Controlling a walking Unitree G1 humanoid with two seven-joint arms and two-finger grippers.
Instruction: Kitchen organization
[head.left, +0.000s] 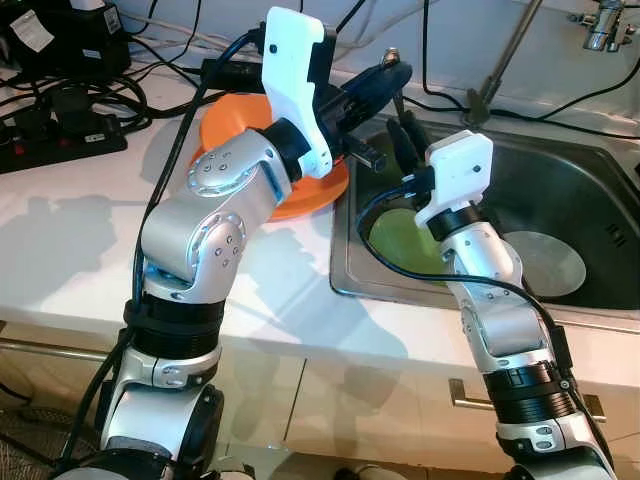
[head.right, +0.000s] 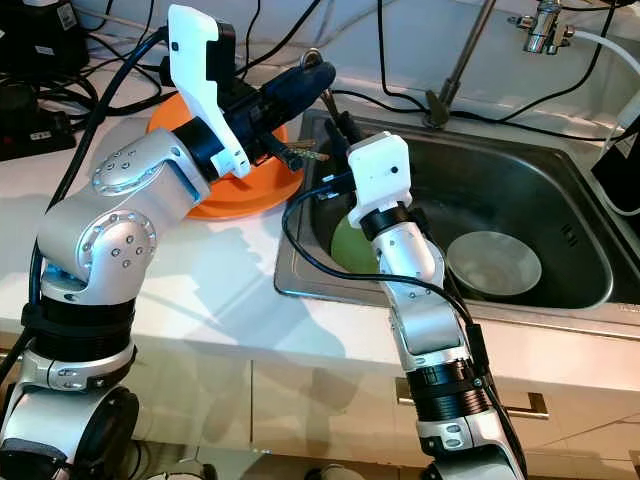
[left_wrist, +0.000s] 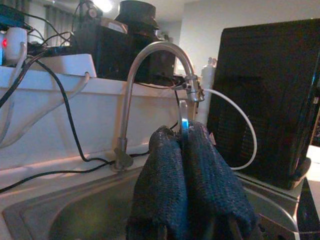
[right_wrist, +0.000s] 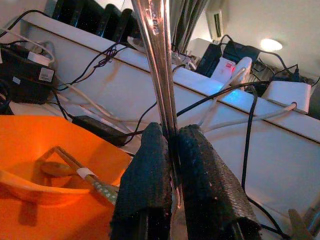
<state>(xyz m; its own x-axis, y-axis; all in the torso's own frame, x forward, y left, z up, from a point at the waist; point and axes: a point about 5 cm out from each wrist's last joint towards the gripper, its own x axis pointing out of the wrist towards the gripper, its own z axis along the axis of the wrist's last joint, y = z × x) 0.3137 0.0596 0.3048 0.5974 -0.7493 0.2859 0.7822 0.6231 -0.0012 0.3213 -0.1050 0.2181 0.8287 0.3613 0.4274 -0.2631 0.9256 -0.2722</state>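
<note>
My right gripper (right_wrist: 170, 165) has its two black fingers pressed tight on the handle of a metal utensil (right_wrist: 159, 60), which rises straight up between the pads; I cannot see its working end, so it may be a spoon or a fork. That gripper (head.left: 403, 135) sits at the sink's far-left corner, just at 3 o'clock from the orange bowl (head.left: 232, 125).

My left gripper (left_wrist: 184, 150) is also closed, its fingers pinching a thin metal piece (left_wrist: 183, 112) that sticks up between the tips, with the curved faucet (left_wrist: 150, 70) behind it. From the head camera this gripper (head.right: 300, 85) reaches over the orange bowl's rim toward the sink (head.right: 560, 215).

Inside the orange bowl (right_wrist: 35, 150) lies a wooden spoon (right_wrist: 60, 167) beside a utensil with a patterned handle (right_wrist: 102, 189).

In the sink, a green plate (head.left: 400, 240) lies at 6 o'clock from the right gripper, partly behind my right forearm, and a clear glass bowl (head.right: 495, 262) rests at about 3 o'clock from that plate. A black power strip (head.left: 60, 145) sits on the white counter (head.left: 70, 230) at 9 o'clock from the orange bowl.
</note>
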